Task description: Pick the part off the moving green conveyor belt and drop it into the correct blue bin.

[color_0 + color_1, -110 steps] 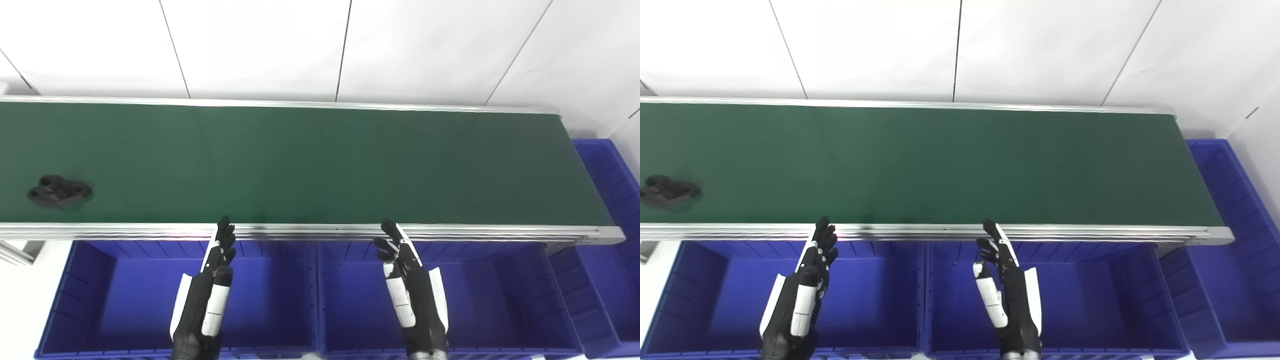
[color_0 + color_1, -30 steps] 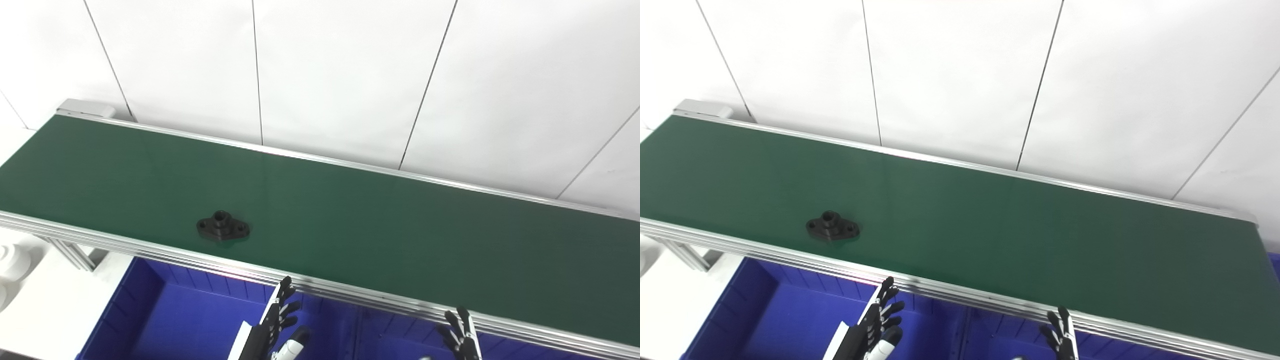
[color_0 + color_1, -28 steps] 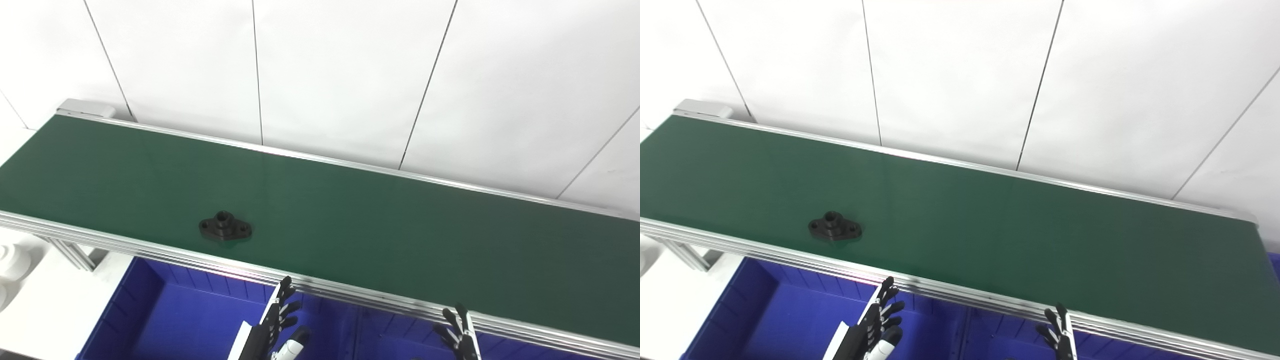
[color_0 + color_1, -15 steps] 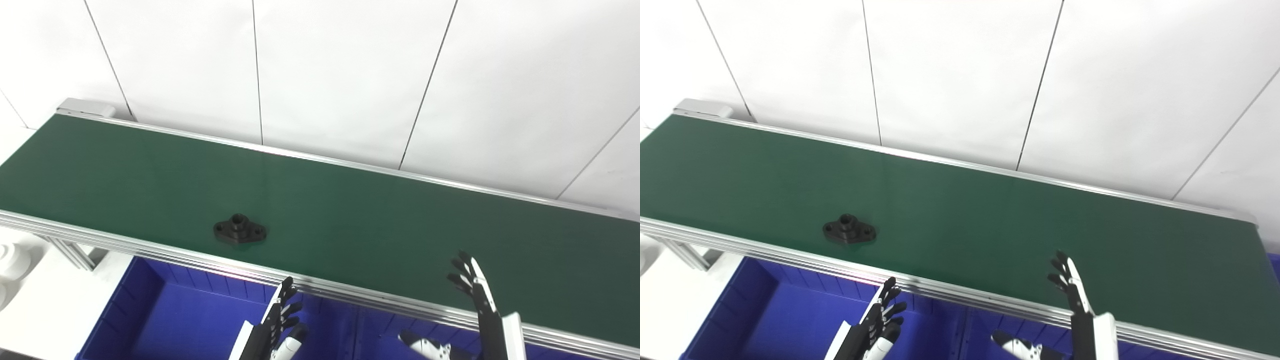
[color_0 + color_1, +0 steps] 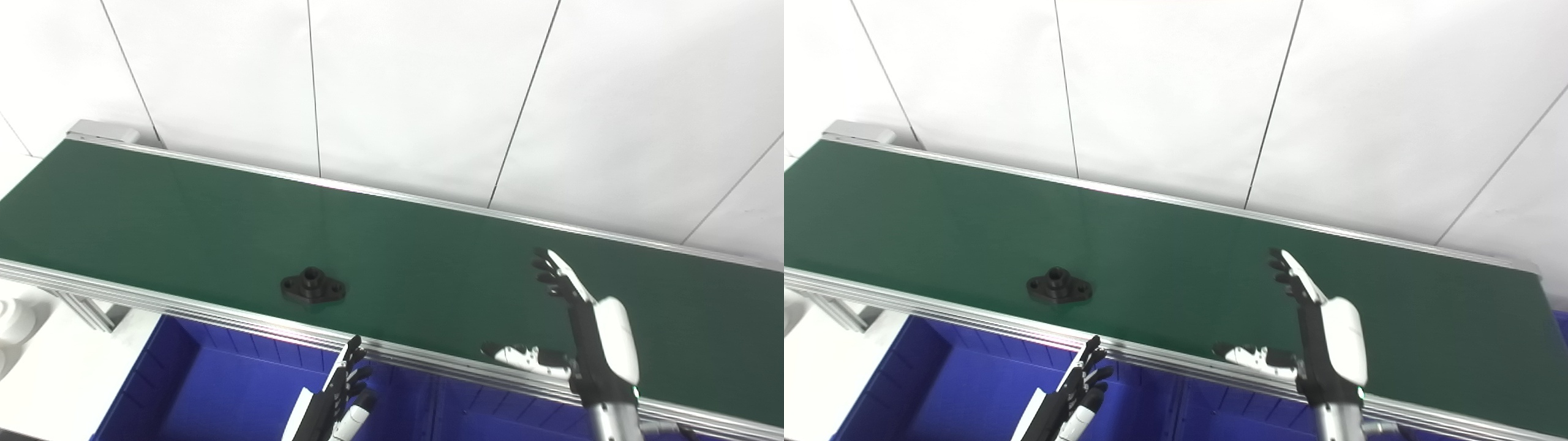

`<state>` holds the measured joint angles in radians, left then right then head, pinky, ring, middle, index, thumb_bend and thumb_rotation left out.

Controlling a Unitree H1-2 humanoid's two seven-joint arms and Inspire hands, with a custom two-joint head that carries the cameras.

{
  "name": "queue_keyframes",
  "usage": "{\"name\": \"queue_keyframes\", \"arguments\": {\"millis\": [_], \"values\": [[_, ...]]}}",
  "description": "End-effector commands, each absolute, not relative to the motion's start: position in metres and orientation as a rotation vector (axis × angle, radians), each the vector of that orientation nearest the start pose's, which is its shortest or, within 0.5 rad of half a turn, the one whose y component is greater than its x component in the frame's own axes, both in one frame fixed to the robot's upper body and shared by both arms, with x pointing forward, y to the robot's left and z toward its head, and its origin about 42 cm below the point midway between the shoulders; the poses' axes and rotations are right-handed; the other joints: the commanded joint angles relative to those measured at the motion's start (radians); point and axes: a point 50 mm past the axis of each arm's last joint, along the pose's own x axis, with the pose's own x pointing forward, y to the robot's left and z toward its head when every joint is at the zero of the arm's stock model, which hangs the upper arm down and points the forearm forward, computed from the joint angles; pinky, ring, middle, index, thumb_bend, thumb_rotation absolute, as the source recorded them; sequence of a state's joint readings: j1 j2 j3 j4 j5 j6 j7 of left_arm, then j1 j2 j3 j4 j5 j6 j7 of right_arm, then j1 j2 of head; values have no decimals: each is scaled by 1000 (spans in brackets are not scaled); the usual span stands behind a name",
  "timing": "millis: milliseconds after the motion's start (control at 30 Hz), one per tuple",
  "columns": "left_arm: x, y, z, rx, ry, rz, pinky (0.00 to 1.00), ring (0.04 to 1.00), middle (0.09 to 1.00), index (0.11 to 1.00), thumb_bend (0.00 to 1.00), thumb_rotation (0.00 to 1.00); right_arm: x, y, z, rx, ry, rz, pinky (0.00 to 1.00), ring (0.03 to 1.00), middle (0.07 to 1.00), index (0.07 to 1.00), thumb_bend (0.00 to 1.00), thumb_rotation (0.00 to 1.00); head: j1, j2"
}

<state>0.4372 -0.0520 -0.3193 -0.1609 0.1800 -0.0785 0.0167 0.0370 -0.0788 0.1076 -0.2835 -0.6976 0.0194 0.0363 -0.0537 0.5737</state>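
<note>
A black flanged part (image 5: 313, 289) with a raised round hub lies on the green conveyor belt (image 5: 184, 214), near its front rail; it also shows in the right eye view (image 5: 1059, 288). My right hand (image 5: 582, 331) is open and empty, raised over the belt well to the right of the part, fingers up and thumb out to the left. My left hand (image 5: 340, 401) is open and empty, low over the blue bin (image 5: 202, 392), in front of the rail and just right of the part.
A silver rail (image 5: 184, 309) runs along the belt's front edge. Blue bins sit below it; a second one (image 5: 490, 422) is partly in view. A white panelled wall (image 5: 398, 92) stands behind the belt. A white surface (image 5: 37, 380) is at the lower left.
The part has ridden rightward along the belt. My right hand has risen from below the rail to above the belt. My left hand has hardly moved.
</note>
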Motion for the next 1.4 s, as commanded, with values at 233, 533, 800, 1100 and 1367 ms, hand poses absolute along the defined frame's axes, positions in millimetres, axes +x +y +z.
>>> {"name": "queue_keyframes", "arguments": {"millis": [233, 533, 800, 1100, 1367], "values": [[143, 101, 80, -28, 79, -209, 877, 907, 975, 1000, 539, 914, 313, -171, 196, -856, -242, 116, 687, 697, 734, 832, 994, 348, 0, 7], [141, 98, 83, -45, 81, -209, 886, 908, 979, 1000, 529, 914, 339, -129, 192, -1074, -308, 226, 729, 700, 741, 801, 989, 352, 1, 20], [138, 95, 86, -53, 78, -207, 886, 908, 980, 1000, 517, 903, 347, -100, 173, -1134, -287, 297, 753, 695, 736, 795, 1000, 345, 11, 32], [135, 94, 89, -62, 77, -201, 883, 908, 976, 1000, 527, 893, 349, -80, 151, -1125, -243, 355, 722, 692, 730, 797, 1000, 335, 15, 42], [133, 94, 91, -65, 76, -201, 891, 913, 976, 1000, 519, 892, 350, -70, 137, -1086, -192, 385, 715, 682, 718, 799, 988, 345, 18, 51]]}}
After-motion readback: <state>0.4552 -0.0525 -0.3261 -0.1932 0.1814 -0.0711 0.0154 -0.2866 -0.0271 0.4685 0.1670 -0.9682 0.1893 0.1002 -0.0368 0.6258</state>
